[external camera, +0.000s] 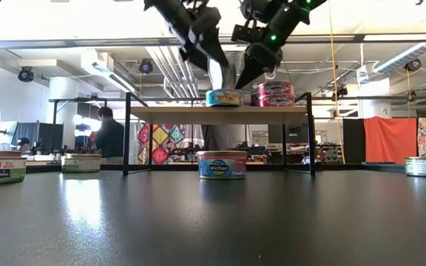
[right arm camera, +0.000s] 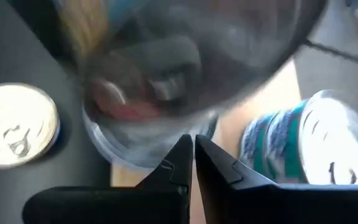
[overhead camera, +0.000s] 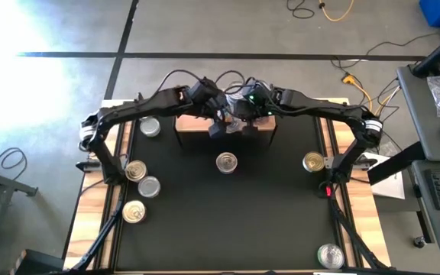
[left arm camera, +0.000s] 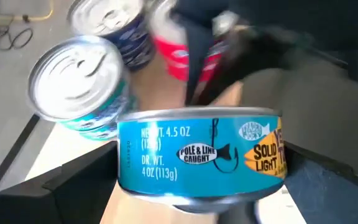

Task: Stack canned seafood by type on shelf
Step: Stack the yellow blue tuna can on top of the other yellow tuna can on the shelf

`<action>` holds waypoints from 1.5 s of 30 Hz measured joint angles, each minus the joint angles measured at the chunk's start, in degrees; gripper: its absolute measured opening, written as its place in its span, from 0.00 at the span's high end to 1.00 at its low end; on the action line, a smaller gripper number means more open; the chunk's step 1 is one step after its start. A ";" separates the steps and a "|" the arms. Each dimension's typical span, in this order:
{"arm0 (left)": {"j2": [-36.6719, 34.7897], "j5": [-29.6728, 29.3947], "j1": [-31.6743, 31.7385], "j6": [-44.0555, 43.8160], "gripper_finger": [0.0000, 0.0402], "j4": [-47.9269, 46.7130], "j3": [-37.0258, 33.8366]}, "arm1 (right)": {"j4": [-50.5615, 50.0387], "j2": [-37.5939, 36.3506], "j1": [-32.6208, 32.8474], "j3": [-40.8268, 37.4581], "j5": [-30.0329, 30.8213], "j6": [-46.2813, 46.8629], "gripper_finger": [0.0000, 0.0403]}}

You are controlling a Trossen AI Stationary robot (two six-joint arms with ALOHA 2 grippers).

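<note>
Right up against the left wrist camera sits a blue tin reading "pole & line caught", resting between the left gripper's fingers, which are spread as wide as they go. The pads actually touch it, so I'll call it held. Past that tin, toward 11 o'clock in the same shot, there's a teal can with a silver lid, and a red-labelled one farther back, blurry.

Moving out, the right gripper has its fingers pinched fully together with nothing between them. It hangs over the shelf too, with a teal can close by and another silver lid on the black table.

From the low camera both grippers hover just above the shelf, left gripper and right one side by side. On the shelf stand a blue can and two red cans stacked just beside it at 3 o'clock. In front of the shelf sits one more blue tin.

From above, loose cans dot the table: one at centre, a cluster at 9 o'clock, one at 10, a gold lid at 3, and one at 5 o'clock.
</note>
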 joint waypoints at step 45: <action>-14.04 0.44 2.25 -3.97 0.00 39.25 -36.29 | -18.15 -0.17 3.35 14.95 -1.23 8.07 0.97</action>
